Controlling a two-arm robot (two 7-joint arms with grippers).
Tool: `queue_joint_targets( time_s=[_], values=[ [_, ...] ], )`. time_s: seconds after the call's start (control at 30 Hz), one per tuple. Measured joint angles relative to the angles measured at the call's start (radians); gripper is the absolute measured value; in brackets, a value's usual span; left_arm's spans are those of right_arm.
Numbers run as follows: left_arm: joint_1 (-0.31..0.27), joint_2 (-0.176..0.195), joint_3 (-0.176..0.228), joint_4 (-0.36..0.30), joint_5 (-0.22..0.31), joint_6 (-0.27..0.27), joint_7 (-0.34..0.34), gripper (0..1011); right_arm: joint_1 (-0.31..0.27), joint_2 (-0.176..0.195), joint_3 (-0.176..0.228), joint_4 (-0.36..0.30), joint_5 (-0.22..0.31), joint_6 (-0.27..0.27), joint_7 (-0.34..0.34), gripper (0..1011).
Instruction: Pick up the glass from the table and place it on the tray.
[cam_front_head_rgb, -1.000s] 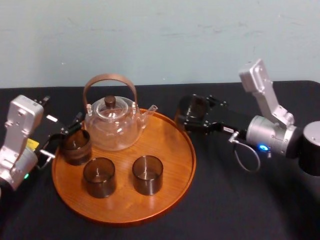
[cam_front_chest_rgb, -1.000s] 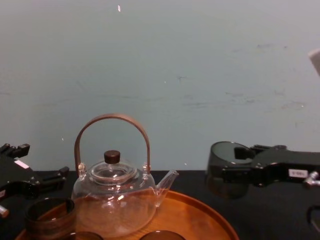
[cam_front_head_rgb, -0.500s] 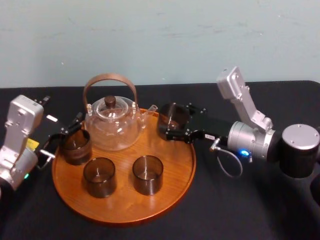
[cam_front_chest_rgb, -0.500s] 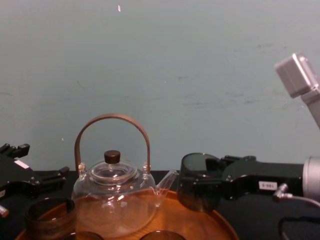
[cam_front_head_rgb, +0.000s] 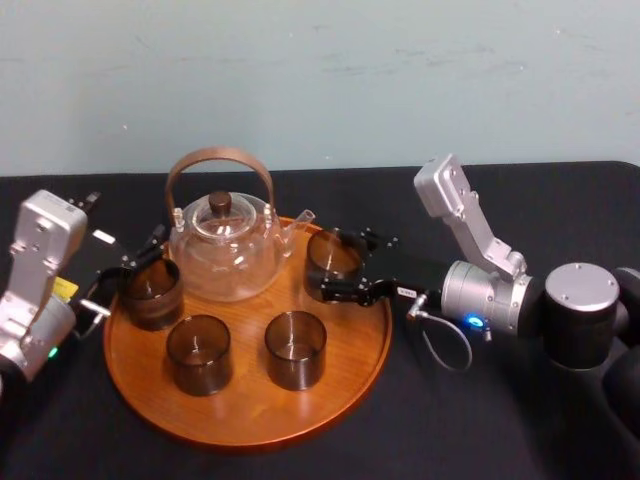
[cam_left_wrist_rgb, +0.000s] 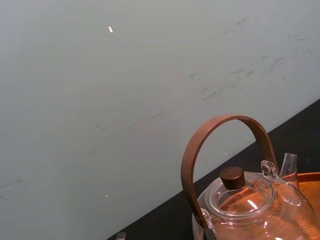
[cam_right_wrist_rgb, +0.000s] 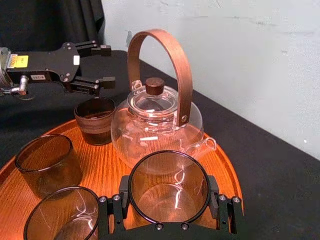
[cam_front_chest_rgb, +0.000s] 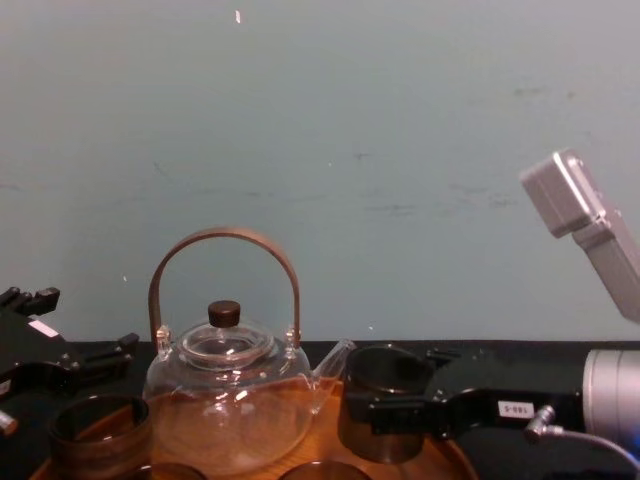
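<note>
**Item: glass-to-tray transfer, status at this moment**

- **Tray** (cam_front_head_rgb: 240, 420): large round orange-brown wooden tray with a low raised rim, set on the black-covered counter (cam_front_head_rgb: 450, 435).
- **Clear glass teapot** (cam_front_head_rgb: 225, 255): stands at the rear of the tray. It has a bentwood hoop handle and a dark knob on the lid, and its spout points toward the robot's right.
- **Smoked glasses already on the tray**: there are three, all upright. One is at the left edge (cam_front_head_rgb: 152, 293) and two are side by side in front of the teapot (cam_front_head_rgb: 198, 353) (cam_front_head_rgb: 295, 348).
- **Task glass** (cam_right_wrist_rgb: 168, 186): a fourth smoked glass, upright and empty.
  - It is inside the rim at the tray's rear right, just beside the teapot's spout.
  - In the chest view its base sits very low against the wood, but whether it touches cannot be told.
- **Right gripper** (cam_front_head_rgb: 335, 266): reaches in across the tray's right rim. Its jaws are wide around the task glass, one on each side of its body.
- **Left gripper** (cam_right_wrist_rgb: 109, 65): sits at the tray's left edge, near the left-hand glass, with jaws spread and grasping nothing.

**Progress, as judged**
- Done: the pickup and the carry.
- Left: make sure the glass is seated, release the jaws, and withdraw clear of the spout.
</note>
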Motion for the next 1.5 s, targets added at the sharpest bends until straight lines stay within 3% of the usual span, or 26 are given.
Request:
queue_joint_targets(
  time_s=[0.73, 1.37, 1.5],
  values=[
    [0.0, 0.0, 0.0, 0.0, 0.0, 0.0, 0.0, 1001, 0.012, -0.025, -0.014, 0.085, -0.019, -0.012, 0.003, 905],
    [0.0, 0.0, 0.0, 0.0, 0.0, 0.0, 0.0, 1002, 0.008, -0.026, -0.015, 0.085, -0.031, -0.01, -0.005, 908],
    [0.0, 0.0, 0.0, 0.0, 0.0, 0.0, 0.0, 1001, 0.008, -0.026, -0.015, 0.085, -0.03, -0.01, -0.004, 978]
  ],
)
